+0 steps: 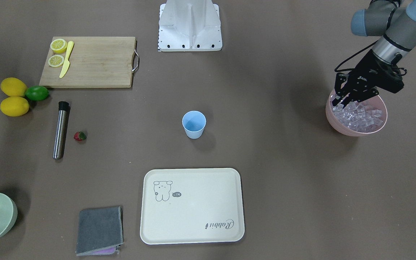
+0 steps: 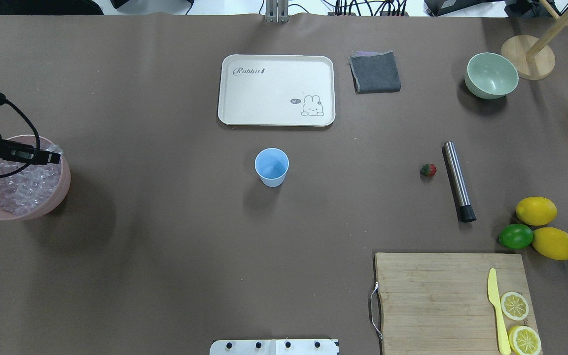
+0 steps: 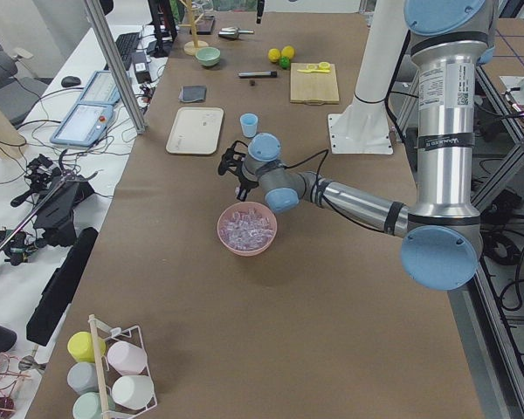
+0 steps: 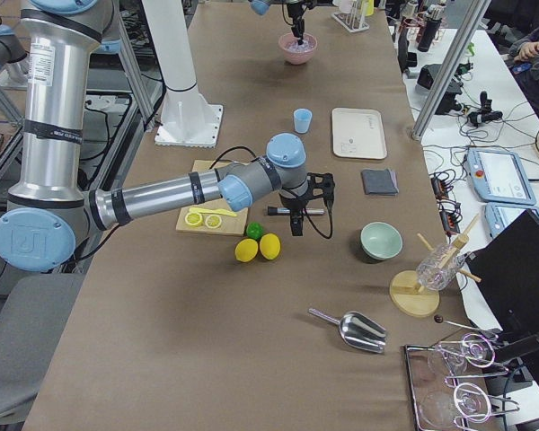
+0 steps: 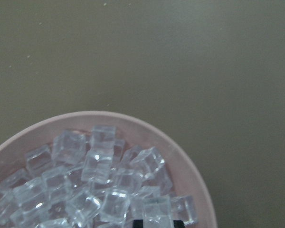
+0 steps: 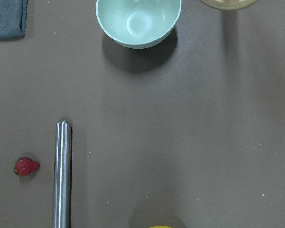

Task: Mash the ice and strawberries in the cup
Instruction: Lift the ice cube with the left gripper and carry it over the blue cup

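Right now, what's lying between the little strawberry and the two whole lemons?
A steel rod with a black tip lies between the strawberry and the lemons, close beside the strawberry but not touching it; the overhead view shows this plainly.

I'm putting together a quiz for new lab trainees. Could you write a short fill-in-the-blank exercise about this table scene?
1. The left claw is poised over the ____ bowl heaped with ice.
2. The cup stands upright and ____, between the robot's base and the tray.
3. The strawberry lies beside the metal rod, whose ____ end cap points toward the cutting board.

Missing words: pink; empty; black.
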`<state>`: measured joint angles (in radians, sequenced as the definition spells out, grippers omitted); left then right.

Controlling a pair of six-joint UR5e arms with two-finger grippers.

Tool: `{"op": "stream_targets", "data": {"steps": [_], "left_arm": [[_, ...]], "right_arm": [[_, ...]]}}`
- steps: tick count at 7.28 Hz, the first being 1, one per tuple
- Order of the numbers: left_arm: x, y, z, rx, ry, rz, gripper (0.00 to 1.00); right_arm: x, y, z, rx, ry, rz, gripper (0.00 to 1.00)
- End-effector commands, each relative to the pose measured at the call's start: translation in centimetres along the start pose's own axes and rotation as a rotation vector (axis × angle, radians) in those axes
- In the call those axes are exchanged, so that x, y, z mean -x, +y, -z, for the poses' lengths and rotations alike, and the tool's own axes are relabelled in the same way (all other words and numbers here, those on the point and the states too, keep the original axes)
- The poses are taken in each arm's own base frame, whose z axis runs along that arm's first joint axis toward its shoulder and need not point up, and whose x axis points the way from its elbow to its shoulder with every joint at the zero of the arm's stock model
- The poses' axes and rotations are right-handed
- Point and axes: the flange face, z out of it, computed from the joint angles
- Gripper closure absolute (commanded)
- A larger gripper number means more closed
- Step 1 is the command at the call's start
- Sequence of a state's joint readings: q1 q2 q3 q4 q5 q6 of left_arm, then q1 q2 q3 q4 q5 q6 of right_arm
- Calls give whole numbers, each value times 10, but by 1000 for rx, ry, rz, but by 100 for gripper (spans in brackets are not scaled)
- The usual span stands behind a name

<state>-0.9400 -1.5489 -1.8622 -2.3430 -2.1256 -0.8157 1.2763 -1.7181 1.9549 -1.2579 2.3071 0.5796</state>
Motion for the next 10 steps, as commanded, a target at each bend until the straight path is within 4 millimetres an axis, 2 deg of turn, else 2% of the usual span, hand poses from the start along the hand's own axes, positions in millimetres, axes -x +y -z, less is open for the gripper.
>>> {"op": "stream_targets", "data": {"steps": [1,2,4,6,7,9,10], "left_arm": [[-60,-47,-9,-5,116,142,100],[-100,-57,-24,6,162,191,100],[-171,-54,-60,-18,196,250,100],[-258,-50,-101,-77,231,317,100],[-296,-55,-118,-110,244,354,100],[-333,-59,-147,-160,229,391,100],[-345,-60,-153,-183,228,404,100]], "right_arm": [[0,0,0,0,0,-1,0],[0,0,0,1,-1,-1,0],[0,0,0,1,-1,-1,0],[0,0,0,0,0,2,0],[0,0,0,0,0,2,0],[0,0,0,0,0,2,0],[0,0,0,0,0,2,0]]}}
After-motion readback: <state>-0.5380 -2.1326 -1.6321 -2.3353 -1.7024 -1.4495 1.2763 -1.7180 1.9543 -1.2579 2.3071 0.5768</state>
